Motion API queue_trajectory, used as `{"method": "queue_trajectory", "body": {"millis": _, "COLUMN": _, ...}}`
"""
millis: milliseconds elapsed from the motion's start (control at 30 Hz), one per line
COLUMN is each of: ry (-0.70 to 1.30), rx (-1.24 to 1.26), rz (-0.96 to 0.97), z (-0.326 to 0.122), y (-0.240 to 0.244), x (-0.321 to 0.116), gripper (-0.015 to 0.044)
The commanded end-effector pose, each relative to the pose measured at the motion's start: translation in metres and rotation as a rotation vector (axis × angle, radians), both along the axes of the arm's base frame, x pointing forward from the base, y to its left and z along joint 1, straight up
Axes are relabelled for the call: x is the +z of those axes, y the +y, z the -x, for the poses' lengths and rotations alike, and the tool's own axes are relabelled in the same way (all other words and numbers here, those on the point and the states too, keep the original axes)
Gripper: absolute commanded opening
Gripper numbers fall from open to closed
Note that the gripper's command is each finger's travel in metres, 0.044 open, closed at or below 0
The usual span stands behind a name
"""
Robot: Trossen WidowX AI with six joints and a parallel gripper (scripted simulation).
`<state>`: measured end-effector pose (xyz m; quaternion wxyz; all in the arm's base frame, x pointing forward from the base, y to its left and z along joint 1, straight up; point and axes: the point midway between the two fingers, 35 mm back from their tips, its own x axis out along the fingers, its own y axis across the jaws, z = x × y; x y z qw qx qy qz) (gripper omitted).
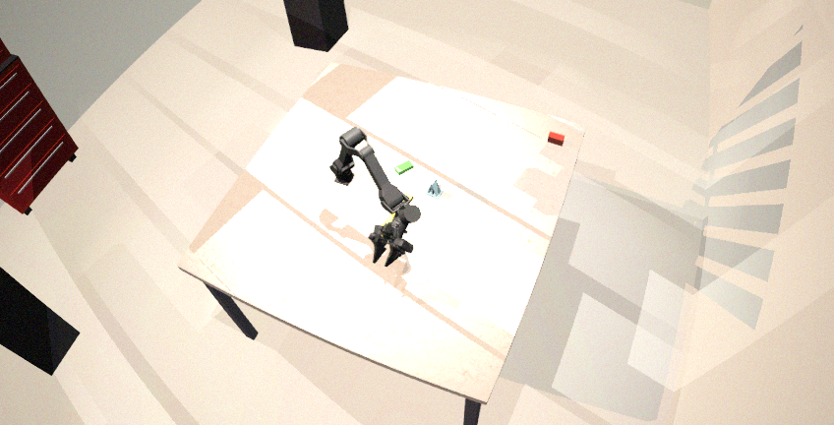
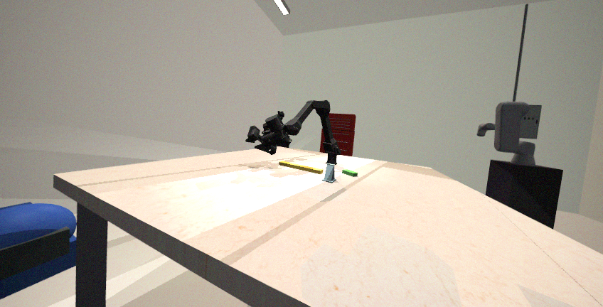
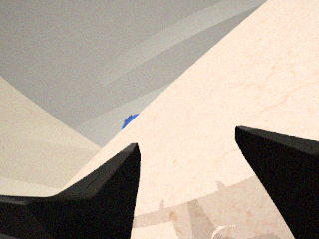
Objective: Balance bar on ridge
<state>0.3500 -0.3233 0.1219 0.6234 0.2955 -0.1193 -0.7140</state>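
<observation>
The yellow bar (image 2: 300, 167) lies flat on the table in the exterior view; in the top view the arm hides most of the bar (image 1: 387, 219). The light blue ridge (image 1: 434, 189) (image 2: 328, 173) stands upright on the table near one end of the bar, with nothing resting on it. My gripper (image 1: 381, 263) (image 2: 252, 143) (image 3: 187, 141) is open and empty, above the table and off to the side of the bar away from the ridge. In the wrist view only table and background show between the fingers.
A small green block (image 1: 403, 167) (image 2: 350, 173) lies on the table near the ridge and the arm's base. A red block (image 1: 556, 138) lies near the table's far right corner in the top view.
</observation>
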Motion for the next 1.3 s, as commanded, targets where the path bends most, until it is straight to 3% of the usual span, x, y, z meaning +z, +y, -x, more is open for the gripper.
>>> {"method": "queue_trajectory", "body": {"millis": 0, "ry": 0.146, "rx": 0.092, "rz": -0.048, "z": -0.006, "y": 0.007, "x": 0.000, "gripper": 0.0315}}
{"method": "queue_trajectory", "body": {"millis": 1267, "ry": 1.340, "rx": 1.013, "rz": -0.275, "z": -0.011, "y": 0.087, "x": -0.020, "gripper": 0.0315}}
